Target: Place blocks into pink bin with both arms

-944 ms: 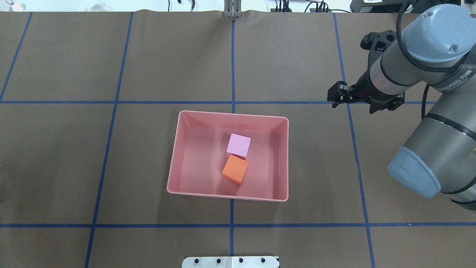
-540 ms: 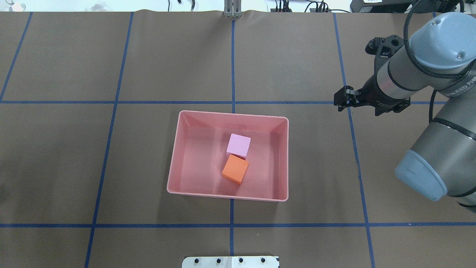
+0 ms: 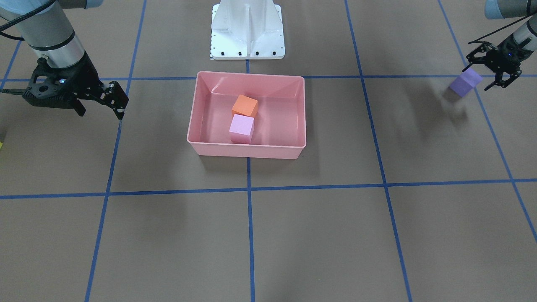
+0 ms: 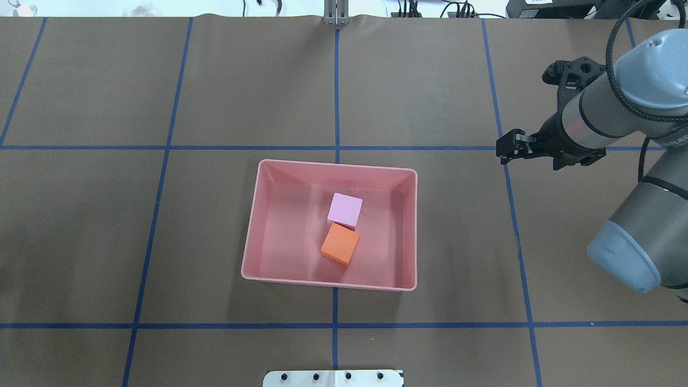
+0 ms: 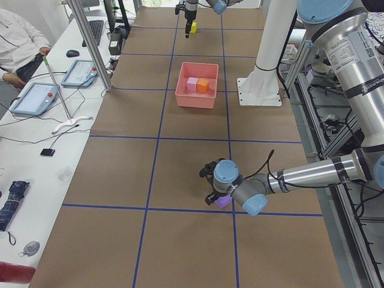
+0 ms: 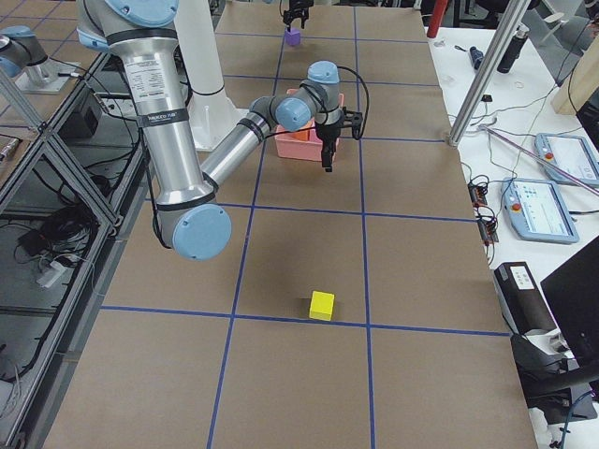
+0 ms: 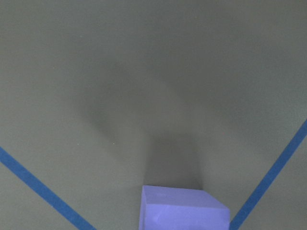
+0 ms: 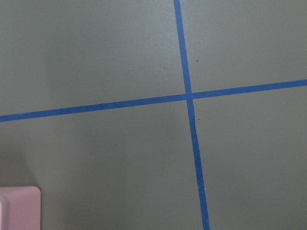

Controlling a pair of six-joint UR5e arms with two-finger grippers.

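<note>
The pink bin (image 4: 257,226) stands mid-table and holds the light pink cube (image 4: 345,209) and the orange cube (image 4: 339,244), side by side. My right gripper (image 4: 504,149) is open and empty, hovering right of the bin; it also shows in the front view (image 3: 100,110). My left gripper (image 3: 482,76) is open, just above and beside the purple cube (image 3: 465,82), which lies on the table and fills the bottom of the left wrist view (image 7: 182,211). The yellow cube (image 6: 321,305) lies alone on the table far out on my right.
The white pedestal base (image 3: 247,29) stands behind the bin. Blue tape lines (image 4: 337,91) grid the brown table. A bin corner (image 8: 19,208) shows in the right wrist view. A seated person (image 5: 18,39) and tablets (image 5: 36,96) are along the far side.
My right arm has moved right, away from the bin, with its gripper empty. The two cubes in the bin have not moved.
</note>
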